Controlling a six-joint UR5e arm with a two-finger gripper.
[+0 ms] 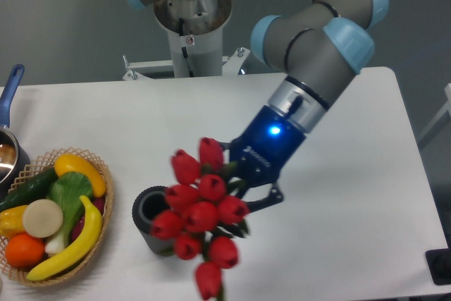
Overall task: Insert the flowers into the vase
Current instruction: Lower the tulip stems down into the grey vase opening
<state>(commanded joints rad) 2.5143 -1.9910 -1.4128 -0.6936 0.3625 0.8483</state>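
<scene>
The flowers [201,211], a bunch of red tulip buds on green stems, hang in the air in front of the vase and cover its right side. My gripper [248,182] is shut on their stems, tilted toward the lower left. The vase [150,216] is a short dark ribbed cylinder standing upright on the white table, with its open rim showing left of the buds. The stem ends are hidden behind the buds and my fingers.
A wicker basket [100,167] of fruit and vegetables sits at the left edge. A blue-handled metal pot [8,153] is cut off at the far left. The arm's base column [190,33] stands at the back of the table [352,244].
</scene>
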